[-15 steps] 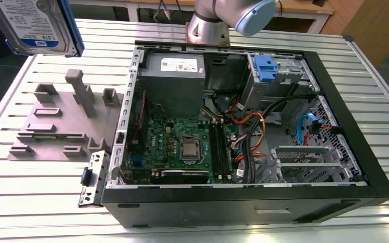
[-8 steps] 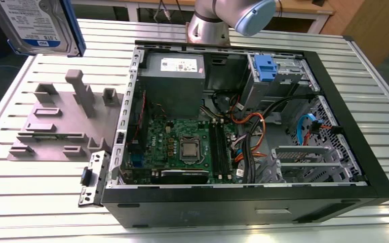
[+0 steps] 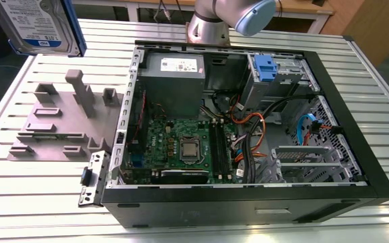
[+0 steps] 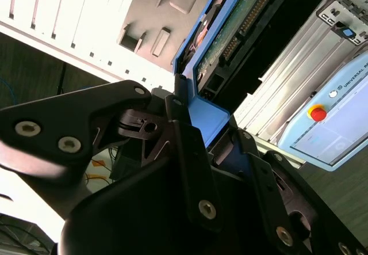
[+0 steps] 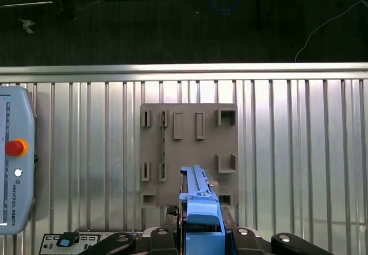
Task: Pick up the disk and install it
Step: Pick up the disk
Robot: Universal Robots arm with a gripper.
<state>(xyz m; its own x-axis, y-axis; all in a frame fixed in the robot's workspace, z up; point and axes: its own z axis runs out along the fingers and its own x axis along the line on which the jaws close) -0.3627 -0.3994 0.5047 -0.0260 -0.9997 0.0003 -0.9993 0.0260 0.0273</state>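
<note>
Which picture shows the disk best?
The exterior view: the disk faces that camera flat, label showing, held up in the air. The second wrist view shows its circuit-board side and blue frame, clamped in the pincer. The first wrist view sees it edge-on, blue frame foremost.

Ribbed metal table over dark floor; wooden cabinet beyond it
</note>
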